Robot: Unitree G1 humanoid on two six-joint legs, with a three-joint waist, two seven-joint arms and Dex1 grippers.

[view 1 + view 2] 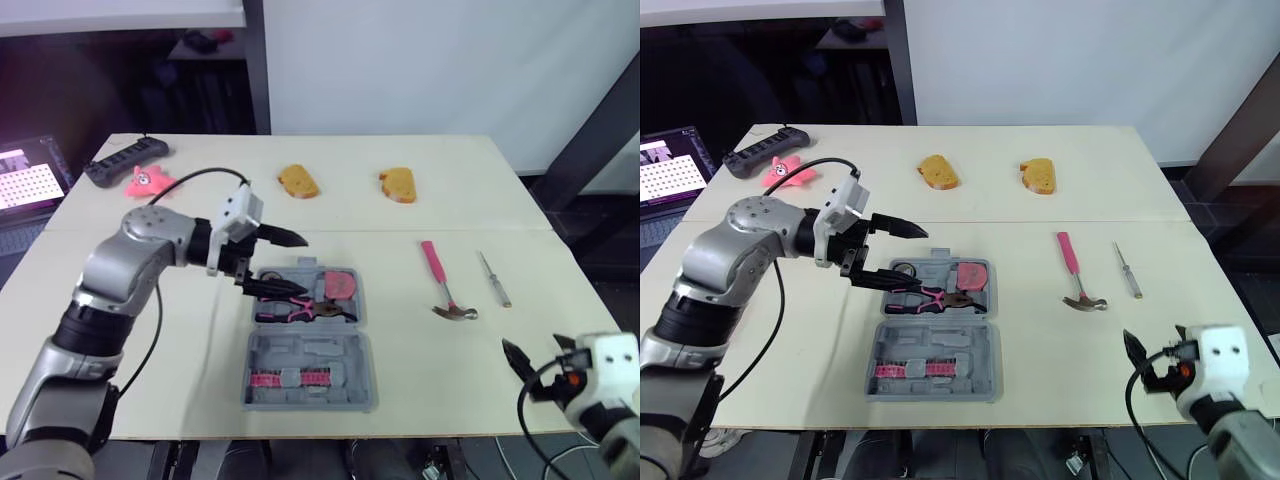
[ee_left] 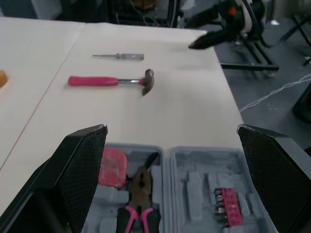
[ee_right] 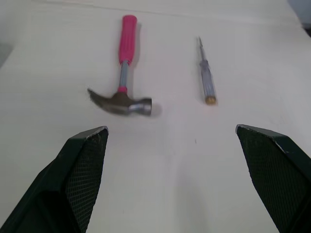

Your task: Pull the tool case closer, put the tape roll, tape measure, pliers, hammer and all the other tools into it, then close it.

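On the table (image 1: 400, 225) lie one hammer (image 1: 445, 286), one screwdriver (image 1: 493, 279), one open tool case (image 1: 256, 362); left pincer (image 1: 302, 265) and right pincer (image 3: 170, 130) gape wide.

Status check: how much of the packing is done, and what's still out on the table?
Done: the case lies open near the table's front edge, with the pliers and a pink tool in it.
In hand: nothing. The left gripper hovers over the case with its jaws open; the right gripper faces the hammer, jaws open.
Left: the hammer and the screwdriver are still on the table, and the case is not yet closed.
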